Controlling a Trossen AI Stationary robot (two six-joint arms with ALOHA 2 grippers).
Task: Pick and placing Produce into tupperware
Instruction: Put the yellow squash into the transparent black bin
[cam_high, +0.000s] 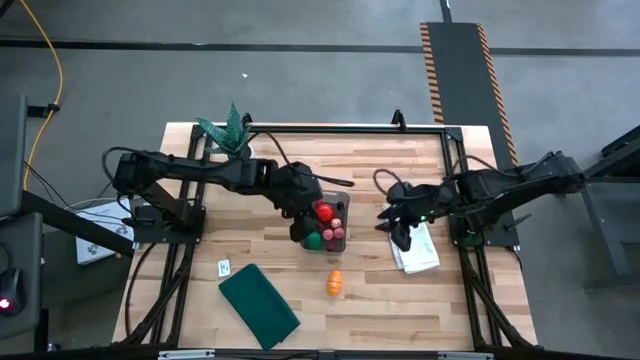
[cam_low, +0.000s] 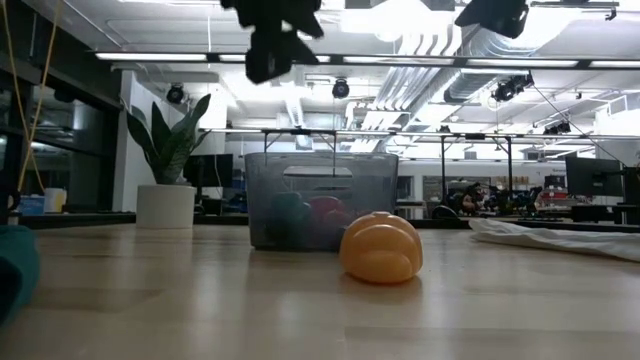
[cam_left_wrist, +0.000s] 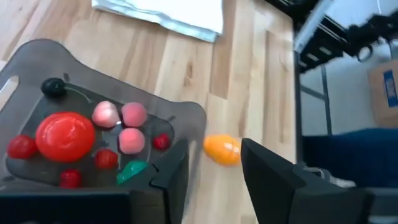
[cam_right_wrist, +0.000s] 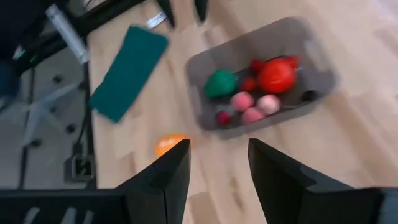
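The tupperware (cam_high: 330, 225) sits near the middle of the surface (cam_high: 290, 180), holding the red ball (cam_high: 325, 212), the green round one (cam_high: 314, 240) and several pink, red and dark berry pieces. The left gripper (cam_high: 300, 225) hangs just over the tupperware's left rim, fingers spread and empty. The orange one (cam_high: 334, 283) lies alone on the wood, between the tupperware and the near edge, apart from both arms. The right gripper (cam_high: 398, 228) hovers released to the tupperware's right, beside the white cloth (cam_high: 418, 250). A dark green cloth (cam_high: 259, 305) lies toward the near-left corner
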